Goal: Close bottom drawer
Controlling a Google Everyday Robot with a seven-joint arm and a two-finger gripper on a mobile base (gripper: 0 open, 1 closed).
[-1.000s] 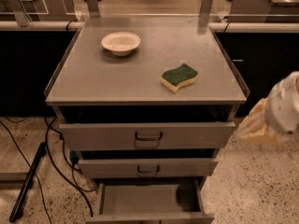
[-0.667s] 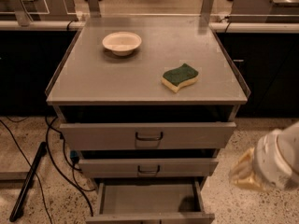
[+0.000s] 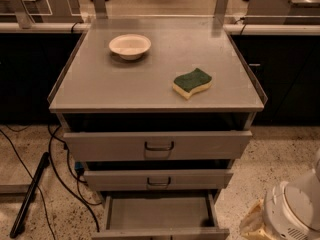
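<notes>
The bottom drawer (image 3: 159,214) stands pulled out at the foot of the cabinet (image 3: 150,81). The gripper (image 3: 254,223) hangs low to its right, apart from it; whether it is spread cannot be told. The step appears to be the approach. Next it probably must meet the drawer front and push inward.

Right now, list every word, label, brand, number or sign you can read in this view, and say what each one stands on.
None: no text, number or sign can be read anywhere in this view.
The bowl, sponge and cabinet top show no print.
The drawer fronts are plain grey, the open bottom drawer included.
The gripper, low at the right beside that drawer, shows no readable marking.
</notes>
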